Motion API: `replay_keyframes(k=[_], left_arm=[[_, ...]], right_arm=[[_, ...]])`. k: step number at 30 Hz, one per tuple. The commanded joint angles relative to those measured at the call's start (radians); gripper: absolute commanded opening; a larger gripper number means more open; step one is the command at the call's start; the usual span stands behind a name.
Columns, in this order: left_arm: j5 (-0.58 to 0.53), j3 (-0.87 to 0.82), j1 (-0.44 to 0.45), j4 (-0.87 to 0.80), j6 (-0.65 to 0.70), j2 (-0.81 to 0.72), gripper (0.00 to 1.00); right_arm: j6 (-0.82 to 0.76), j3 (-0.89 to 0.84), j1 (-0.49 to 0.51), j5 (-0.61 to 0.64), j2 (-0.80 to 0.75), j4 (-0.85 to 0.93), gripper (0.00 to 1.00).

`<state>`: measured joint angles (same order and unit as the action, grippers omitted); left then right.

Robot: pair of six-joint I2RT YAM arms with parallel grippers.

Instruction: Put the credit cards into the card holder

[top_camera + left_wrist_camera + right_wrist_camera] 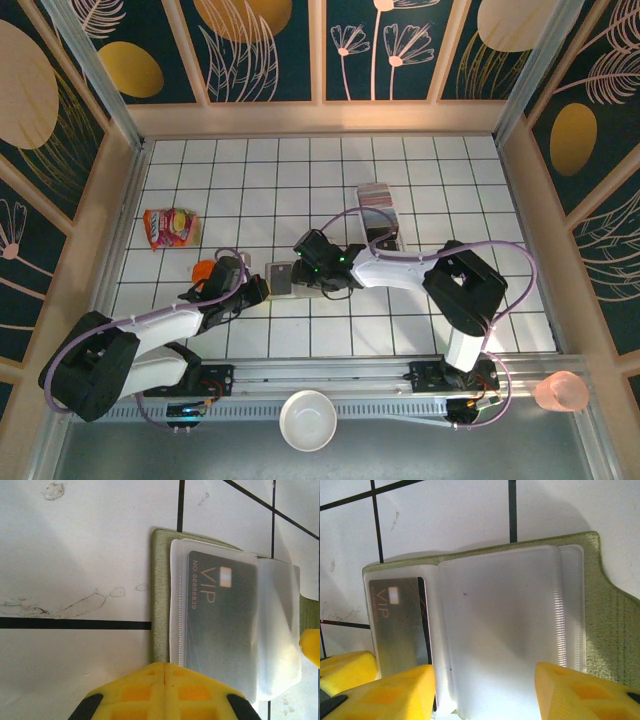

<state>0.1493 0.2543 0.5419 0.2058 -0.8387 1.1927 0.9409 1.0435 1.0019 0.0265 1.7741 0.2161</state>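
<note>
The left gripper (165, 675) has its fingers (135, 695) pressed together, tips at the near edge of the holder (161, 595). Whether they pinch that olive edge or only press on it I cannot tell. Just past those tips the holder lies open and flat on the table (75, 555), its clear sleeves (277, 630) fanned out. A grey VIP card (220, 615) sits inside one of them.

From overhead, the left gripper (252, 290) meets the holder (279, 278) on one side and the right gripper (303, 270) stands at the other — the holder lies between the two.

The right gripper (485, 685) has its fingers (395, 692) spread and holds nothing. The frosted sleeves (500, 630) lie between the two tips and run on beyond them. The card (397, 625) lies just beyond one finger, and the holder's olive side (610, 625) lies beyond the other.

The other cards (377, 193) stand as a row in a clear tray (388, 232) — well apart from both grippers, out past the right one. A snack packet (170, 228) lies well off beyond the left gripper.
</note>
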Motion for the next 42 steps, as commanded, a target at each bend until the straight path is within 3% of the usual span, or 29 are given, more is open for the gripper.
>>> replay_keyframes(k=[1,8,32,42], left_arm=[[0.011,-0.009,-0.001,-0.011,0.0,-0.015,0.0],[-0.002,-0.015,-0.002,-0.022,-0.002,-0.046,0.0],[-0.029,-0.029,-0.001,-0.021,-0.026,-0.053,0.0],[-0.092,-0.053,-0.001,-0.074,-0.078,-0.158,0.0]], right_arm=[[0.001,0.009,0.014,0.027,0.031,0.02,0.55],[0.01,0.029,0.024,0.013,0.073,0.001,0.56],[0.11,0.0,0.025,-0.125,0.094,-0.34,0.58],[0.14,0.0,0.026,-0.177,0.123,-0.435,0.57]])
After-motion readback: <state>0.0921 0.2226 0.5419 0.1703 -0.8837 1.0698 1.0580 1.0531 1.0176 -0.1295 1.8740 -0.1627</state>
